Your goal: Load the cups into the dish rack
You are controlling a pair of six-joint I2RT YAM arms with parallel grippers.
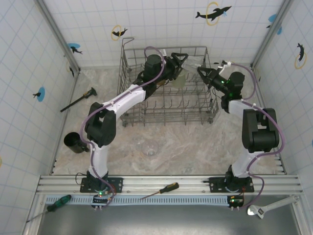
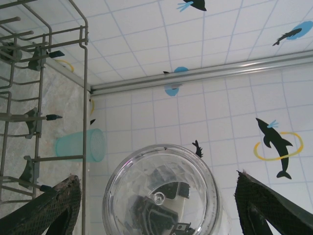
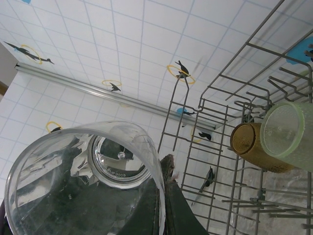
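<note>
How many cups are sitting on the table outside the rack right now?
2. A dark mug stands at the table's left edge beside the left arm; a clear tumbler sits in front of the dish rack, between the arms. Others could hide behind the arms.

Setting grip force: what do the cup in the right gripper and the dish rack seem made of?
The clear cup: see-through and glossy with sharp reflections, glass or hard plastic, unclear which. The dish rack: thin grey wire with a dull sheen, probably coated metal.
</note>
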